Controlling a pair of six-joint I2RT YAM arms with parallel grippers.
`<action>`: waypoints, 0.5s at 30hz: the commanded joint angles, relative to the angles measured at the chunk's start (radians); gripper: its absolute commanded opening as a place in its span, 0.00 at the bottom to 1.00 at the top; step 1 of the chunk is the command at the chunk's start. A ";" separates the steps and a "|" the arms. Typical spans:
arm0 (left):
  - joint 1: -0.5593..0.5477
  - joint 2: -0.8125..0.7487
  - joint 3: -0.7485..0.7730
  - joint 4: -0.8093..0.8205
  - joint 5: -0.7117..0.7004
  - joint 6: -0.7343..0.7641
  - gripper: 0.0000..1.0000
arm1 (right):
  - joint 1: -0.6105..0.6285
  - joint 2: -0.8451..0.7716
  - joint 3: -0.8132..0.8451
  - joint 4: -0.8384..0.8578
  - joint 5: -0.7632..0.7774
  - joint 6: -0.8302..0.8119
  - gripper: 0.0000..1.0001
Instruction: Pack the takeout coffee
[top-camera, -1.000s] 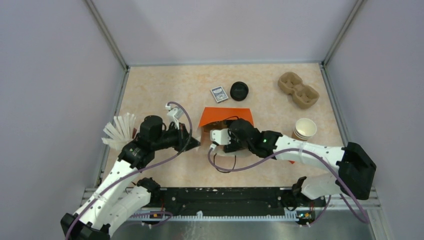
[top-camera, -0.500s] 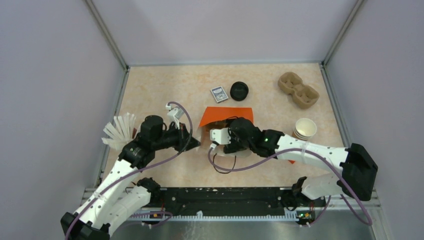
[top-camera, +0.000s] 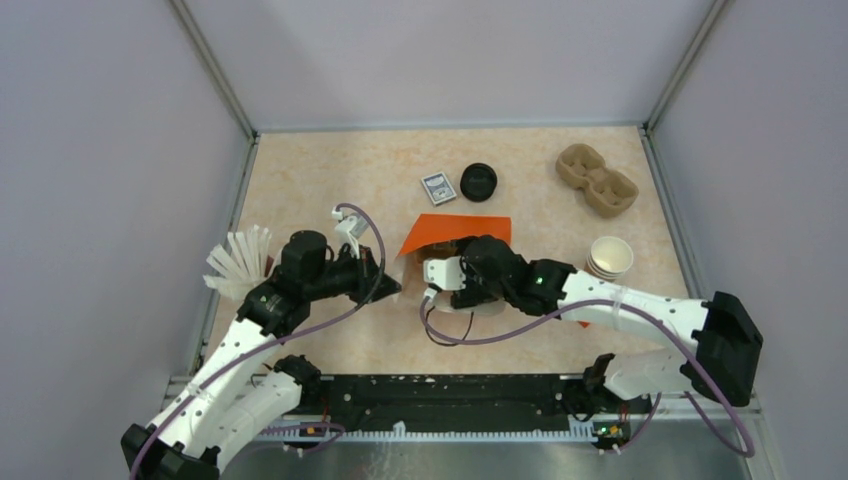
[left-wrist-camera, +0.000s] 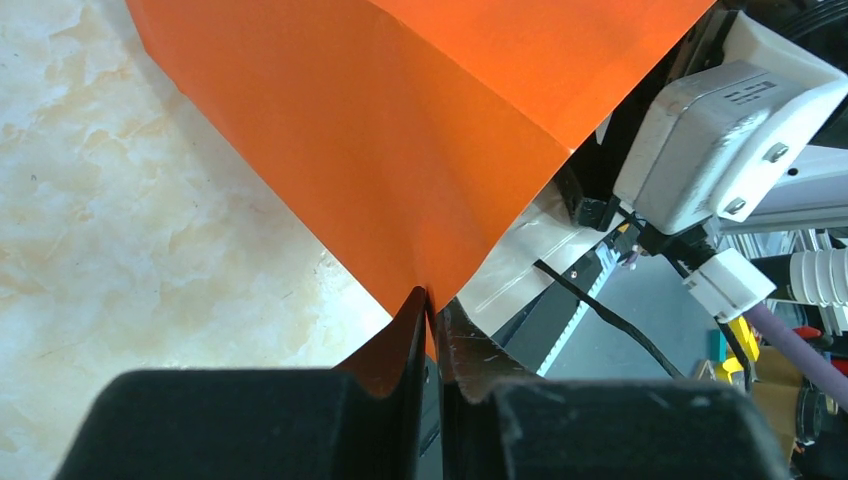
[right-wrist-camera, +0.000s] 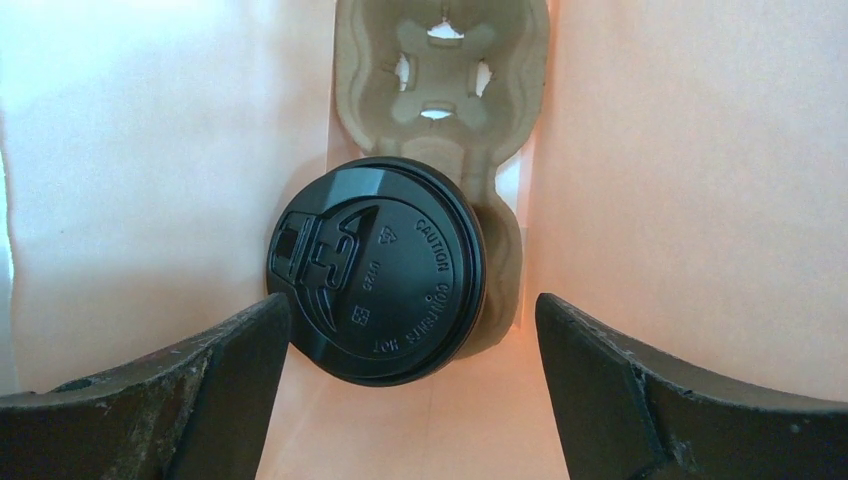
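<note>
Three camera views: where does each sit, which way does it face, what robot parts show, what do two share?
Top external: above, behind; looks down at the table; left arm, right arm show.
Left wrist: looks along shut left tool pinching the orange bag.
Right wrist: looks past open right tool at a black lid.
Shared: top and left wrist show the orange bag.

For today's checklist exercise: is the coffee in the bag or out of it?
In. The right wrist view shows its black lid in a carrier, between walls of the bag.
</note>
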 joint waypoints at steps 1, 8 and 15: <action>-0.003 0.001 0.037 0.028 -0.003 0.009 0.11 | 0.007 -0.059 0.052 -0.038 0.002 0.013 0.90; -0.005 0.001 0.037 0.028 -0.002 0.006 0.11 | 0.007 -0.081 0.051 -0.062 -0.053 0.026 0.91; -0.006 -0.017 0.066 -0.006 -0.061 0.013 0.06 | 0.009 -0.059 0.035 -0.014 -0.068 0.023 0.89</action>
